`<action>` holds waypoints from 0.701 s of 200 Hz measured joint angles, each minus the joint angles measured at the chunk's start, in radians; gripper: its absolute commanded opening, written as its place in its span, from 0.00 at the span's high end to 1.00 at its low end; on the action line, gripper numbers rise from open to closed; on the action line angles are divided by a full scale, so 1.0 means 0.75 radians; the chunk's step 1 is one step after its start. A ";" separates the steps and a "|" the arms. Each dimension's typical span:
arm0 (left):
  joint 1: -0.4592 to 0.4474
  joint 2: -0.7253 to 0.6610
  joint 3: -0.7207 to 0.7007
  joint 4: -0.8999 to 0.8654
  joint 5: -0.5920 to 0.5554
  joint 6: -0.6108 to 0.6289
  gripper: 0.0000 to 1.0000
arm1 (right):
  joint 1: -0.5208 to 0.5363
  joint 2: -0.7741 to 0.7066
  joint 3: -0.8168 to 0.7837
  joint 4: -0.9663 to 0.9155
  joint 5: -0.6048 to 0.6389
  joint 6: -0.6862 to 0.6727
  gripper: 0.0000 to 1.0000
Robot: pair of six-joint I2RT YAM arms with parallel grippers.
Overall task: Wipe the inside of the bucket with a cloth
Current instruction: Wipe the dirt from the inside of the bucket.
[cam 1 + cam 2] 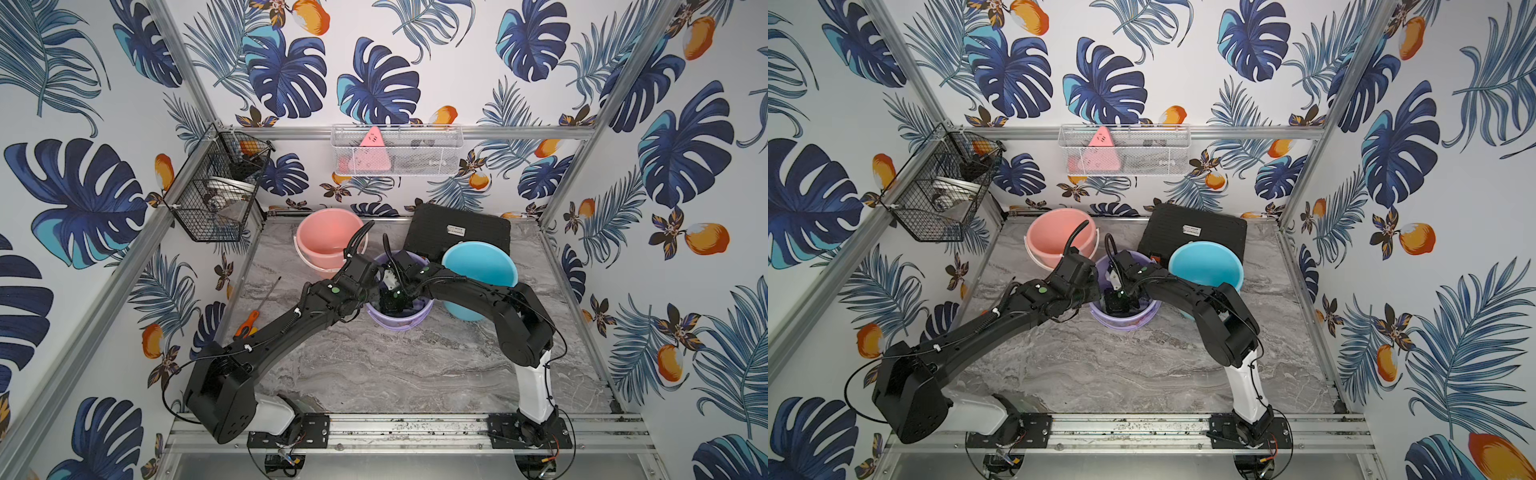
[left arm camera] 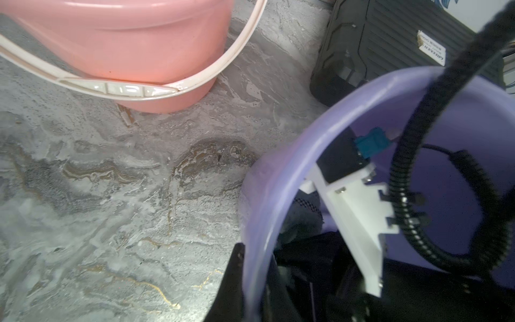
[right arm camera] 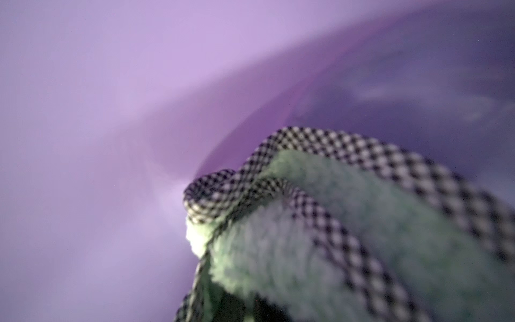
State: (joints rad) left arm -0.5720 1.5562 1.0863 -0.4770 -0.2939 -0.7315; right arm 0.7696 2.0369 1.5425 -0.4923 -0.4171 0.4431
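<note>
The left fingers (image 2: 230,281) clamp the rim of the purple bucket (image 1: 399,326), mid-frame in both top views, likely steadying it while the hidden right fingers, closed, grip the cloth (image 3: 306,251) inside it for wiping.

The cloth (image 3: 348,237) is fluffy, the bucket (image 3: 97,97) smooth plastic.

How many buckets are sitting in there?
3: a pink bucket at the back left, a purple bucket in the middle, and a blue bucket at its right, before a black case. None seems hidden.
</note>
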 measured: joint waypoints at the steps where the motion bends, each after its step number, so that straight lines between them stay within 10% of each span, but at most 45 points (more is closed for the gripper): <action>1: -0.001 -0.001 -0.001 0.000 -0.002 -0.001 1.00 | 0.000 -0.002 -0.001 0.001 0.001 0.001 1.00; 140: -0.014 -0.018 -0.085 0.204 -0.185 -0.011 1.00 | 0.044 0.431 0.609 -0.596 1.064 -0.027 1.00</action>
State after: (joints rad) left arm -0.5823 1.5429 1.0225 -0.3241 -0.4328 -0.7395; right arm 0.8024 2.3600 1.9991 -0.9390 0.3809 0.4225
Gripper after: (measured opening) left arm 0.114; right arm 0.067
